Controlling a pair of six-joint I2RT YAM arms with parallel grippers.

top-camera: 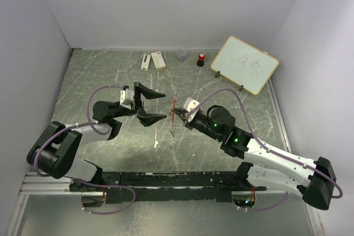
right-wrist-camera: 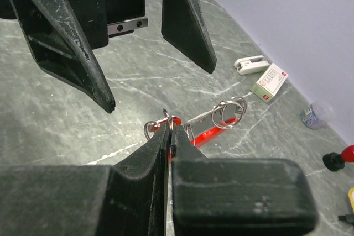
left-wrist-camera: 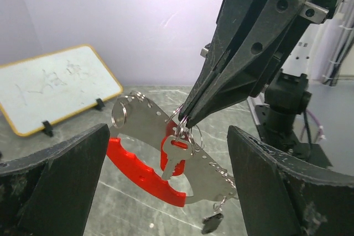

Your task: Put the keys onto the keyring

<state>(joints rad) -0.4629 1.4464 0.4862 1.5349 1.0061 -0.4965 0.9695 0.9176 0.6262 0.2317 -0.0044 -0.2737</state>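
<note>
Pinching the keyring mid-frame, the right gripper presents it for threading; the spread left gripper should next seize the red key.

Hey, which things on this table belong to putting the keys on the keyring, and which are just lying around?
Job: keyring, pinched in the shut right gripper; silver key; black-tagged key; open left gripper.
Lying about: whiteboard, white box, white clip-like item, small jar, red-capped cylinder.
</note>
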